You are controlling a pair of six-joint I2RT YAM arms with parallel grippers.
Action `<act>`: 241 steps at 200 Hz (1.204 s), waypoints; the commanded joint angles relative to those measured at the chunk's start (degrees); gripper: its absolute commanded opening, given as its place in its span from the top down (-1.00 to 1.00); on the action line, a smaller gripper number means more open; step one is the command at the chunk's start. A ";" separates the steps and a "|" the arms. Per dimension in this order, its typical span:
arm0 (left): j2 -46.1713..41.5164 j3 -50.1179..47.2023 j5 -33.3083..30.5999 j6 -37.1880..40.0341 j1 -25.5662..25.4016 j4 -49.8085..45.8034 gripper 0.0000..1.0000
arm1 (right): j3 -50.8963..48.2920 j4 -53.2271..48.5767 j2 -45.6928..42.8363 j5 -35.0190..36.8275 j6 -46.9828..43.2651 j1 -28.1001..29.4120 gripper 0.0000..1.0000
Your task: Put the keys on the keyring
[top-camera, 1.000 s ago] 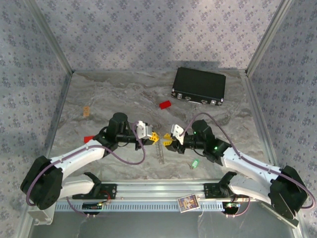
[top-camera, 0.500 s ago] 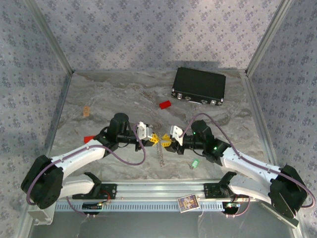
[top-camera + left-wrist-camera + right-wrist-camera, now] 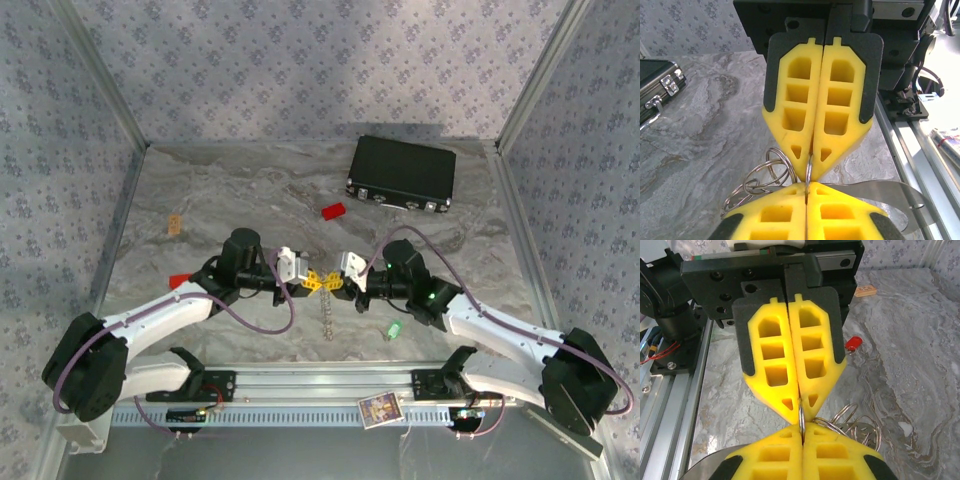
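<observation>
The keyring (image 3: pixel 808 174) is being held above the middle of the table (image 3: pixel 230 190), where the 2 claws are meeting tip to tip. The left gripper (image 3: pixel 312 281) is being kept closed on the thin wire from the left, and the right gripper (image 3: pixel 338 283) is being kept closed on it from the right. In both wrist views the wire is being seen edge-on in the seam between the yellow pads (image 3: pixel 772 360), so the hoop is being judged to stand upright with its plane running left to right. More loops (image 3: pixel 325 312) are being left to hang below the grip, toward the far side.

Neither key is being held. The red key (image 3: pixel 180 281) is lying on the table well to the left, beside the left arm, behind that claw. The green key (image 3: pixel 394 329) is lying near and to the right, just beside the right arm, and is being judged the closer of the 2 to a claw. Its long axis is too small to be told.

With both claws taken up by the keyring, 1 is being judged to need freeing before a key is fetched: the right for the green key, while the keyring is being steadied by the left.
</observation>
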 commanded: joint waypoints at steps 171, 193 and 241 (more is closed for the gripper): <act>-1.72 5.52 -2.98 4.80 -1.27 -9.01 0.90 | 22.66 -32.64 8.30 6.06 -15.80 4.02 1.00; -2.06 5.18 -3.07 4.61 -1.28 -8.88 1.00 | 20.00 -28.37 5.88 4.15 -13.54 3.01 0.80; -4.53 -0.53 -3.87 -0.12 -1.28 1.97 1.00 | 10.04 -16.08 -1.00 -3.45 -5.60 -1.24 0.50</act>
